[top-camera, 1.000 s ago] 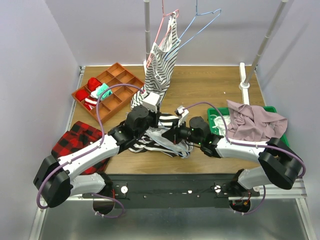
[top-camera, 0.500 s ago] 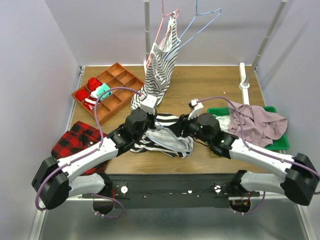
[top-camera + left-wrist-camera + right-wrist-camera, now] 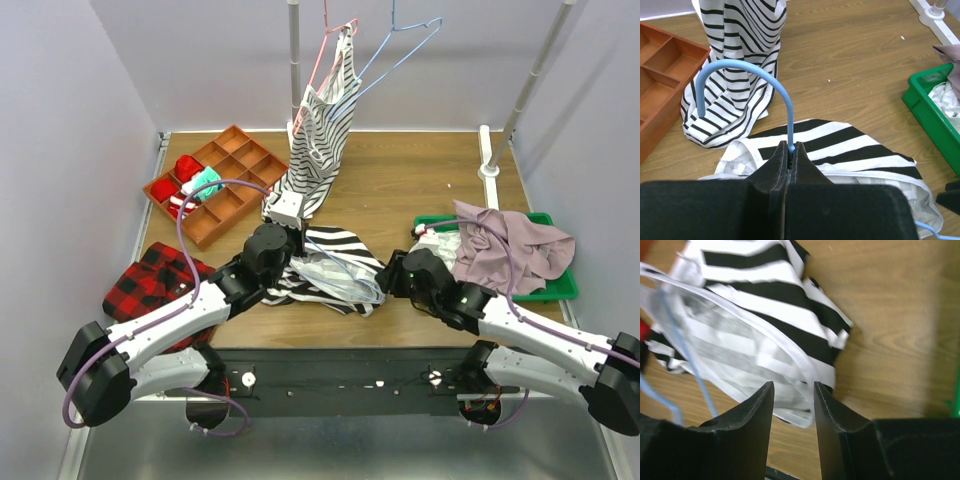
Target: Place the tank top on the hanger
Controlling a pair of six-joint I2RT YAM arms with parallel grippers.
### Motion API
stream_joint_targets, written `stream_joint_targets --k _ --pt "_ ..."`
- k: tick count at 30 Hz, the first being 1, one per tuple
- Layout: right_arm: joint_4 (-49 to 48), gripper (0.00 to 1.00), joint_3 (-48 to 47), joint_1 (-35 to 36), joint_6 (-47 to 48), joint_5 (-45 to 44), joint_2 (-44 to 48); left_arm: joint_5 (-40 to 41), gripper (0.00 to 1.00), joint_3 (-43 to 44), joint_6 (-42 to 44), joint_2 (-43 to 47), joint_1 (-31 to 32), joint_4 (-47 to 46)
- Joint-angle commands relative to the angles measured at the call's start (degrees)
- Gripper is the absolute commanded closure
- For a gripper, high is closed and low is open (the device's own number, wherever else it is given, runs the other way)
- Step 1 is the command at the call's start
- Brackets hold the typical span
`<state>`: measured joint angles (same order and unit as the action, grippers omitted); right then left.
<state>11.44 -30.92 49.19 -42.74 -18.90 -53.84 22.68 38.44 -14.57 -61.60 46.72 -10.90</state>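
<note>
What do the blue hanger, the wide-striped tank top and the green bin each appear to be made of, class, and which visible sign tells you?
The hanger: thin wire with a smooth, matte light-blue coating, judging by its slim, even curve. The tank top: soft, thin cloth, since it lies crumpled in loose folds. The green bin: probably moulded plastic, given its uniform colour and stiff, straight rim.

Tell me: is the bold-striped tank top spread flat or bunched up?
Bunched up: the tank top lies rumpled on the table, folds overlapping and its pale inside showing.
</note>
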Motion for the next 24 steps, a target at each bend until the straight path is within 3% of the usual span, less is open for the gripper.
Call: stream_joint_targets --k 1,14,22,24 --pt "3.3 0.55 2.4 0.4 -4.2 -0.4 -1.9 3.5 1.00 -0.2 -0.8 1.1 0.4 -3.2" --pt "-1.1 0.59 3.7 0.4 -4.2 0.9 -7.6 4.2 1.00 0.4 -0.8 -0.6 0.5 -3.4" --pt "6.2 0.99 0.3 0.5 -3.7 -3.6 -1.8 7.1 1.00 -0.2 -0.6 -1.3 0.5 -4.7" --pt "8.9 0.99 -1.1 0.5 -3.1 -3.4 0.1 7.8 1.00 -0.1 -0.5 -2.2 0.5 -5.3"
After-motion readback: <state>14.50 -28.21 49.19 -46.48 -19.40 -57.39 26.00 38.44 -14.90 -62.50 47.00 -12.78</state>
